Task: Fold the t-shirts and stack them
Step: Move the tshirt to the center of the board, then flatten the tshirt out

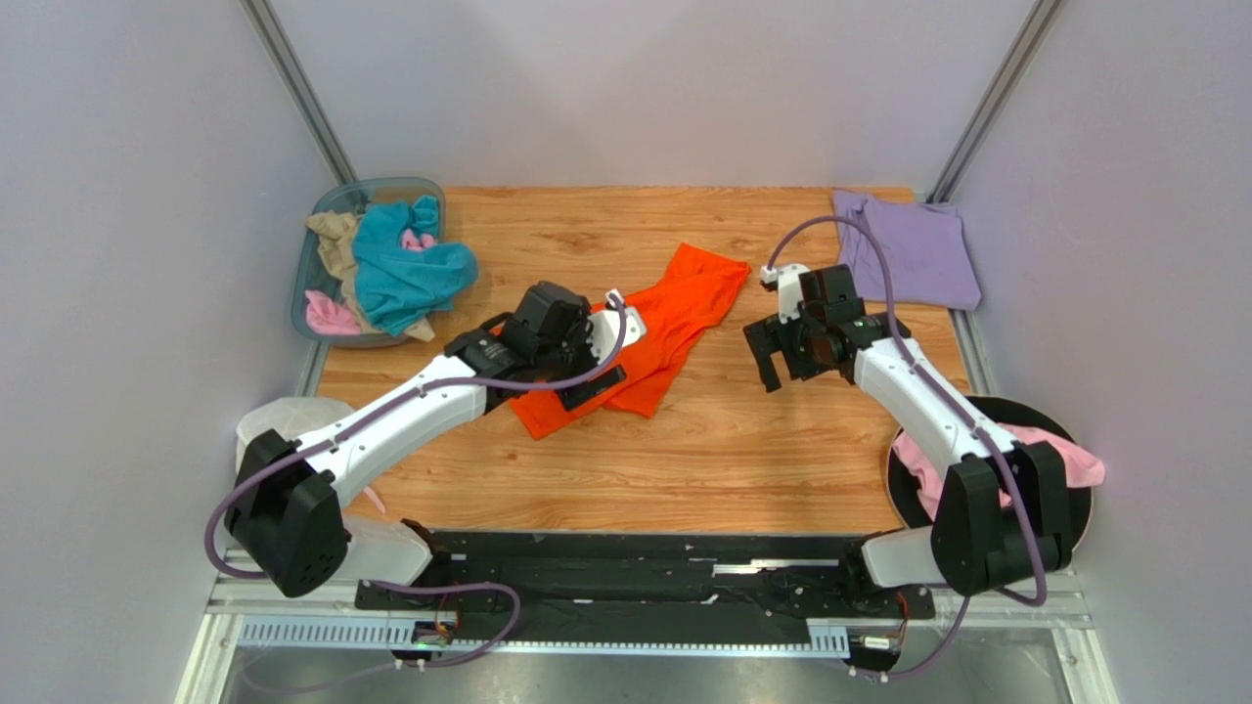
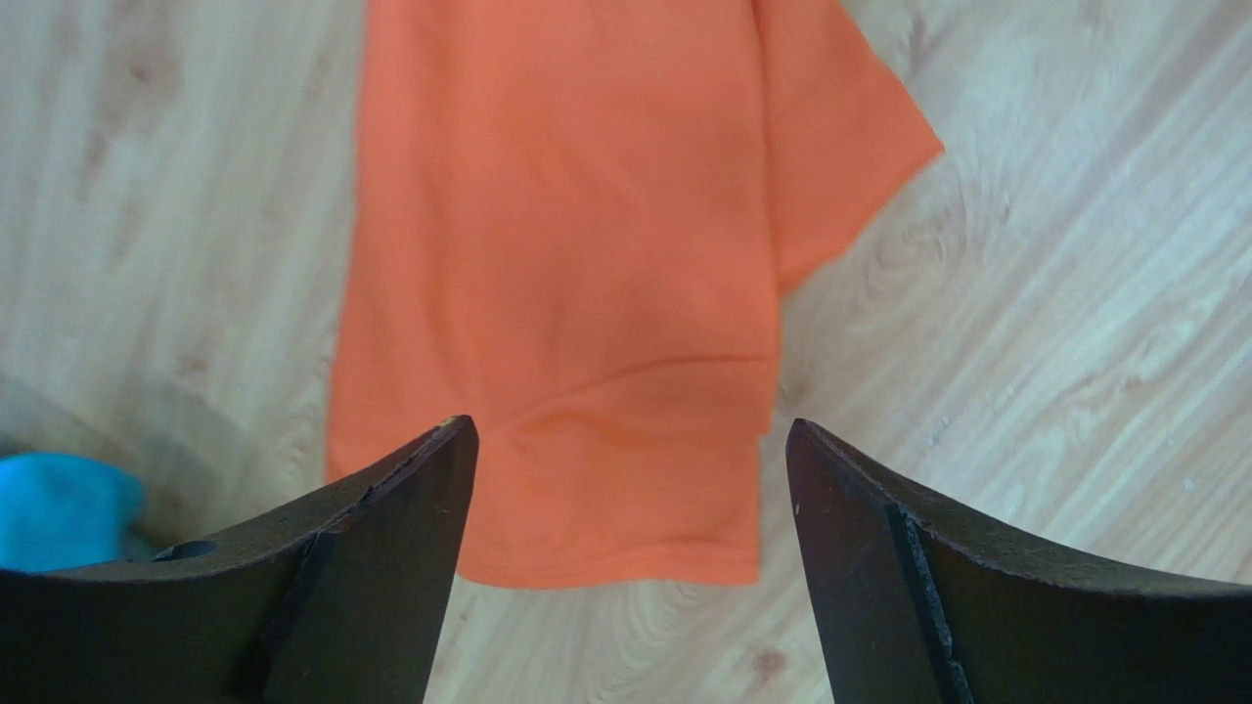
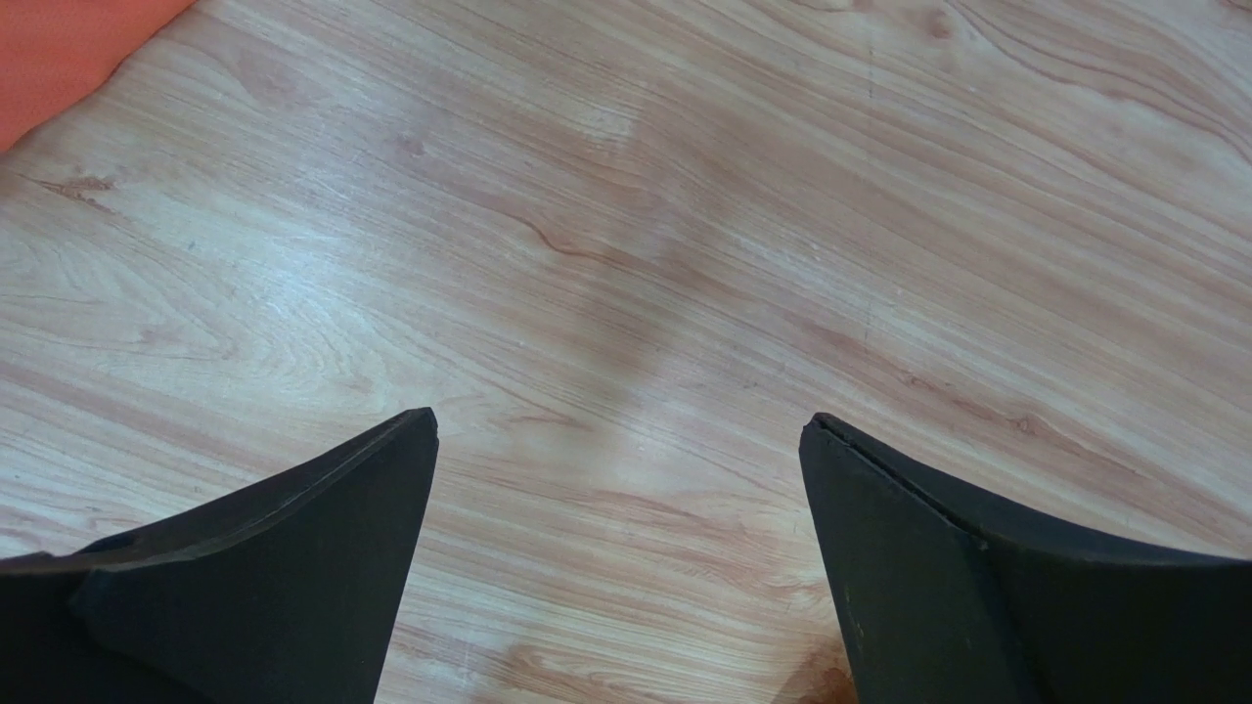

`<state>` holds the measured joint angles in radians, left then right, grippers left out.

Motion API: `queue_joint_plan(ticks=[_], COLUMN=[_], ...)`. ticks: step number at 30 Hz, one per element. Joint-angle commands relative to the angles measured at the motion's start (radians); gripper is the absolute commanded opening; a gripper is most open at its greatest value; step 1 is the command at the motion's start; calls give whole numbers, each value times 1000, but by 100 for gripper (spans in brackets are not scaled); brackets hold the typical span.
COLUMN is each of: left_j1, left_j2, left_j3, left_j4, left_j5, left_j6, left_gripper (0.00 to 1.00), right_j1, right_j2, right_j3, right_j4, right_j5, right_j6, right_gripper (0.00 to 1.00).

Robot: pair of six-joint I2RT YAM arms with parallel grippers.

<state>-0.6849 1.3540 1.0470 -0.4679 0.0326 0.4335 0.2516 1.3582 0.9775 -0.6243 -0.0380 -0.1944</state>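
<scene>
An orange t-shirt [image 1: 669,316] lies partly folded in the middle of the wooden table, slanting from back right to front left. My left gripper [image 1: 603,370] hovers open over its near end. In the left wrist view the shirt's hem [image 2: 573,264] lies between and beyond the gripper [image 2: 632,426], and neither finger touches the cloth. My right gripper [image 1: 766,364] hangs open to the right of the shirt. In the right wrist view that gripper [image 3: 619,418] is over bare wood, with only an orange corner [image 3: 59,44] showing. A lavender t-shirt [image 1: 911,247] lies flat at the back right.
A clear basket [image 1: 316,242] at the back left holds teal [image 1: 404,272], tan [image 1: 335,242] and pink [image 1: 326,313] shirts. Another pink shirt [image 1: 1066,462] rests on a black round tray [image 1: 1080,511] beside the right arm. A white round thing [image 1: 272,426] sits beside the left arm.
</scene>
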Motion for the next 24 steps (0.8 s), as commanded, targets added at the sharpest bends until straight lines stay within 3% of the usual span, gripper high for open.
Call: queue_joint_plan(ticks=[1,15,24], left_j1=[-1,-1,1], left_j2=[-18,2,83], left_j3=[-82,-211,-245], left_j4=[41,117,187], left_j5=[30,-19,-54], left_j6=[8,1,11], left_gripper=[85,81,78], right_j1=[20,20,14], right_j2=[73,442,637], right_j3=[131,371,546], right_j4=[-14,123,169], right_j5=[36,96,84], right_j6=[-28,-183,-252], right_gripper=[99,83,82])
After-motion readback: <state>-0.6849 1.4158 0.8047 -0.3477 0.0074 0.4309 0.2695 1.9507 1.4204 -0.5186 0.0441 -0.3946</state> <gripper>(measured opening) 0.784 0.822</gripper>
